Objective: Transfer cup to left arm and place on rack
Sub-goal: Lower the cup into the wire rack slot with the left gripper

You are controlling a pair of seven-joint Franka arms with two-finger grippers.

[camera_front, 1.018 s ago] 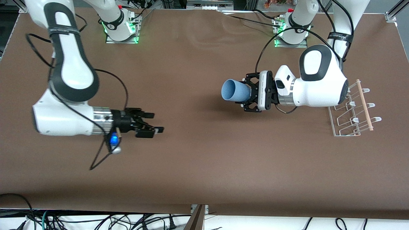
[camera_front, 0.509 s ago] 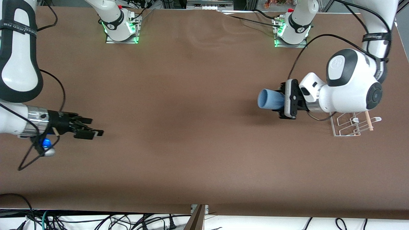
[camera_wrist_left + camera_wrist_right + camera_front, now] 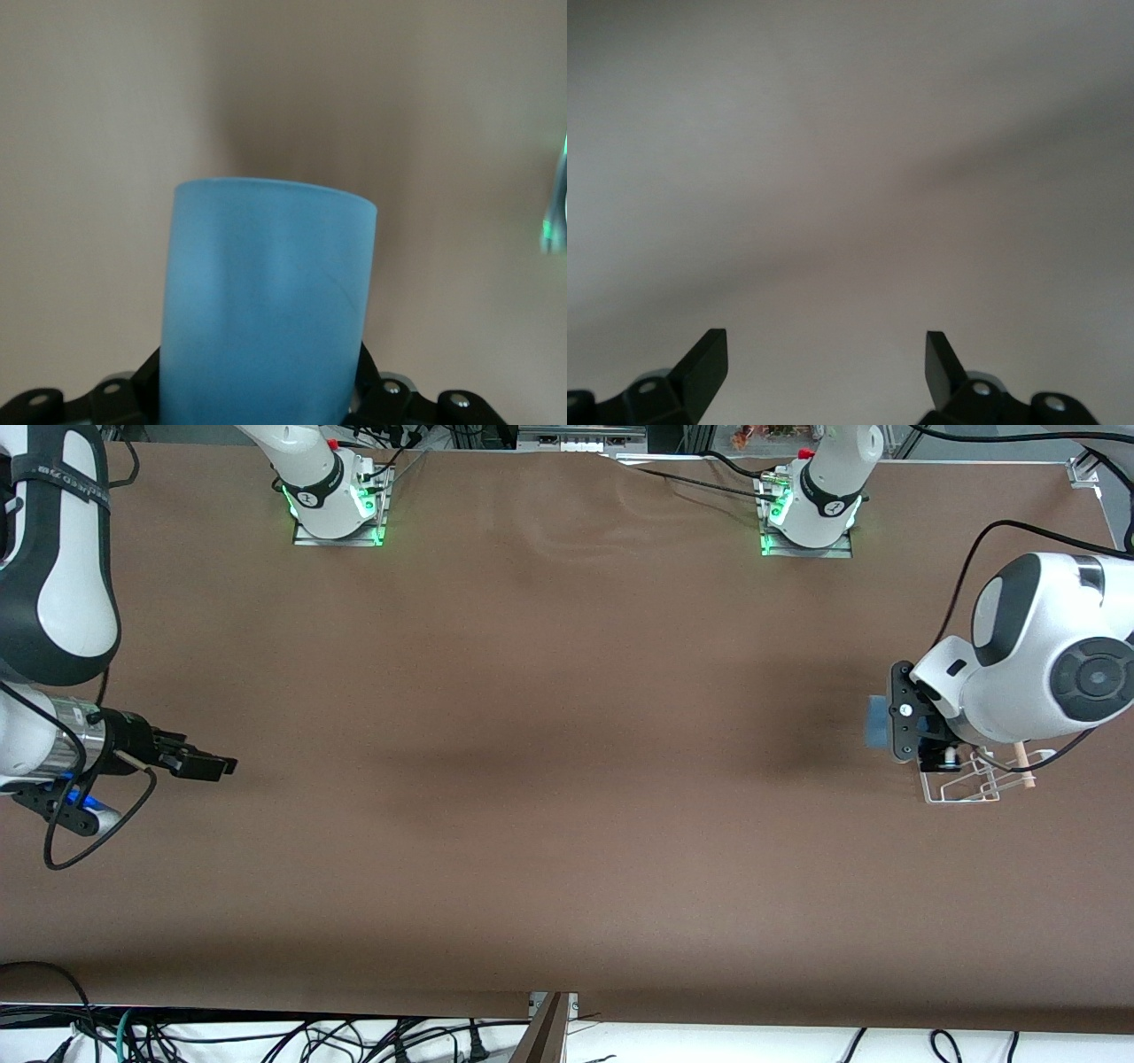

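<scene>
Front view. Table (image 3: 567, 779): brown surface filling most of the frame. Left arm (image 3: 1045, 660): white with black joints, at the right edge of the frame, mid-height. Left gripper (image 3: 886, 724): black, just off the arm's wrist block, clenched on the cup. Cup (image 3: 877, 721): light blue, only a narrow strip showing past the gripper, held in the air over the brown table at the edge of the rack. Rack (image 3: 961, 786): white wire, at the right of the frame just under the left arm's wrist, largely hidden by it. Wooden dowel (image 3: 1023, 766): a short length showing at the rack's end. Right arm (image 3: 53, 602): along the left edge of the frame. Right gripper (image 3: 208, 764): black, at the left, mid-height, over bare table; this arm is moving. Two arm bases with green lights along the top of the frame.

Left wrist view. Cup (image 3: 266, 301): fills the lower centre of the frame, mouth pointing away from the camera, its base seated between black gripper fingers (image 3: 390, 403) at the bottom edge.

Right wrist view. Right gripper (image 3: 824, 359): two black fingertips at the bottom corners, spread wide apart, nothing between them. Plain table surface fills the rest of the frame.
</scene>
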